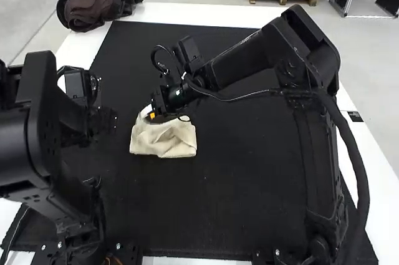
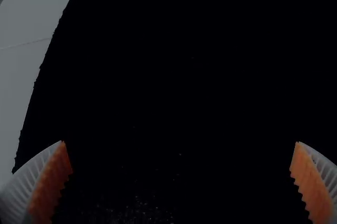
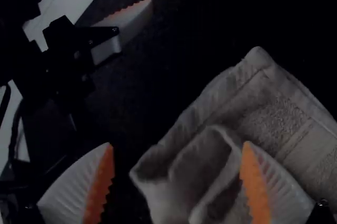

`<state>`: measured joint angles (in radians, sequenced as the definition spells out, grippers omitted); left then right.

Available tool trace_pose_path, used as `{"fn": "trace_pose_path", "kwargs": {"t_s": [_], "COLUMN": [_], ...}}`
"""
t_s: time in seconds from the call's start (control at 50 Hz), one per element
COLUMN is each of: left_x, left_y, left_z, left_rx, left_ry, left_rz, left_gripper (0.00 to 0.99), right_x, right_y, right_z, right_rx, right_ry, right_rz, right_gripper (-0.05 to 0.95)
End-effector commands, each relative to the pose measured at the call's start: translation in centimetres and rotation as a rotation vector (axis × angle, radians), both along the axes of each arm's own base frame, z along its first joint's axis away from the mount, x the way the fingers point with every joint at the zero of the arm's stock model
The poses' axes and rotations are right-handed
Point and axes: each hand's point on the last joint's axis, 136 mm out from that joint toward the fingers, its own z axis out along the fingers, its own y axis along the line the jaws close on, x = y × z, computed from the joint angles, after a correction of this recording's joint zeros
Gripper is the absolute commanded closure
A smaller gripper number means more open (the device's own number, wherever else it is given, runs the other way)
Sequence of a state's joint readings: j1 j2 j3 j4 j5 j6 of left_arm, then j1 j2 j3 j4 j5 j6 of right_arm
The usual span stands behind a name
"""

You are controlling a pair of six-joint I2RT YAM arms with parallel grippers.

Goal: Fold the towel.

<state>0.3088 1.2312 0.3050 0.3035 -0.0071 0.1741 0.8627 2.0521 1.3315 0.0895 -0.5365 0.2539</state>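
From where I stand, the cream towel (image 1: 169, 142) lies on the black mat (image 1: 243, 178) over the white tabletop (image 1: 199, 13), left of the middle; it is a small, rumpled bundle, partly folded over itself, with a raised, curled fold near one edge; the right end effector (image 1: 152, 114) is at its far side, angled down, its ribbed fingers parted, with part of that curled fold showing between them and no grip closed on it; the left end effector (image 1: 103, 120) is off to the towel's left, over the mat, its orange pads (image 2: 51, 187) spread wide with nothing held.
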Motion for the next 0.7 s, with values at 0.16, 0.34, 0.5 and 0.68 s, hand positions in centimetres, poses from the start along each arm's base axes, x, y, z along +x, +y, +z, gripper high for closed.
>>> {"fn": "trace_pose_path", "kwargs": {"t_s": [0.16, 0.34, 0.5, 0.68], "left_x": [1.0, 1.1, 1.0, 1.1], "left_y": [0.6, 0.6, 0.5, 0.6], "left_z": [2.8, 2.8, 2.7, 2.9], "left_rx": [0.011, 0.012, 0.010, 0.013], "left_ry": [-0.079, -0.080, -0.076, -0.083], "left_rz": [0.011, 0.011, 0.011, 0.011], "left_gripper": [0.026, 0.026, 0.026, 0.026], "right_x": [0.7, 1.6, 0.9, -0.4], "right_y": [1.3, -0.3, -1.4, -2.3], "right_z": [5.5, 7.5, 6.1, 3.6], "right_rx": [0.113, 0.156, 0.143, 0.124], "right_ry": [-0.065, -0.055, -0.015, 0.004], "right_rz": [0.010, 0.007, 0.025, 0.054], "right_gripper": [0.00, 0.73, 0.92, 0.92]}}
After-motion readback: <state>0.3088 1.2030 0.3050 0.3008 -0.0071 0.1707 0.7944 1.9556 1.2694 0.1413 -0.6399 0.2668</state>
